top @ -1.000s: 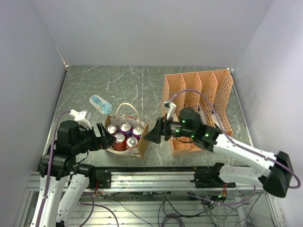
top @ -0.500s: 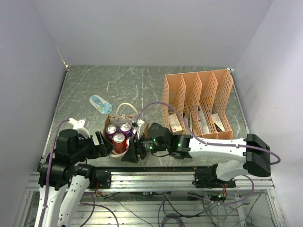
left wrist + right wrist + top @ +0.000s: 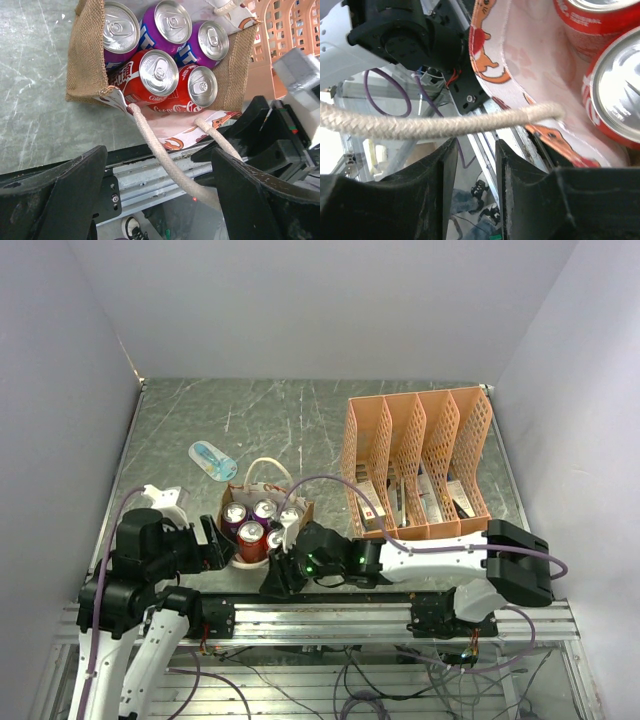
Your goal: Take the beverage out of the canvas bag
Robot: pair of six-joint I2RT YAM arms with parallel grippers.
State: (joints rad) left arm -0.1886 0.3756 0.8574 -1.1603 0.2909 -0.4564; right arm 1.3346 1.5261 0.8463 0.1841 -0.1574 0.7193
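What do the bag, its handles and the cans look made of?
Canvas bag: coarse tan weave, matte, likely burlap or jute. Handles: cream braided rope, cotton-like. Cans: bright brushed metal tops with pull tabs, probably aluminium, glossy printed sides.

Canvas bag at near left of table, close to the near edge. In it, five cans upright: three in the far row, two in the near row. Near handle hangs out past the near edge. Left gripper just left of the bag's near-left corner. Right gripper at the bag's near side, close to that handle; its arm lies along the near edge from the right. File rack right of the bag, reaching farther back, flat items in its compartments. Small loose item far-left of the bag, apart.
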